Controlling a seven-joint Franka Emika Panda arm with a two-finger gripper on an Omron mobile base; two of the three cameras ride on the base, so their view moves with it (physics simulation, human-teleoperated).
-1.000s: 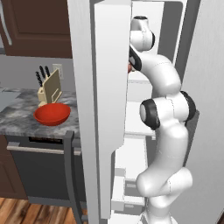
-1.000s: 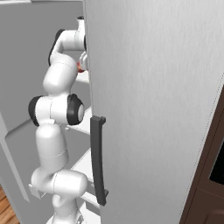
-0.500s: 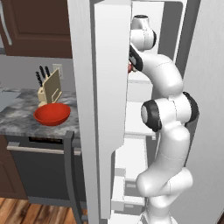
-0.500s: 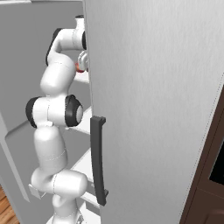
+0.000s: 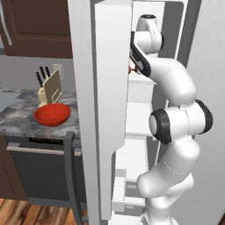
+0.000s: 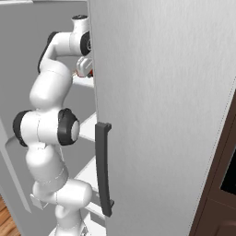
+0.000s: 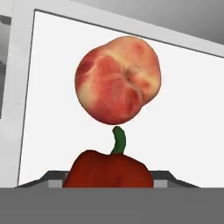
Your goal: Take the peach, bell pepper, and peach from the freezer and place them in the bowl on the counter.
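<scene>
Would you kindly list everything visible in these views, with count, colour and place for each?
peach: one, pinkish-orange with red blush, in the freezer, beyond the bell pepper in the hand view
bell pepper: one, deep red with green stem, right at the gripper
freezer: one, light grey with white shelves, door swung open
fridge door: one, light grey, closed, dark handle
bowl: one, bright red, on the counter
counter: one, grey-and-white marbled, left of the freezer
knife block: one, tan with black handles, behind the bowl
dishwasher: one, black front, under the counter
arm: one, white with dark joints, reaching into the freezer
gripper: one, at an upper shelf; grip unclear
</scene>
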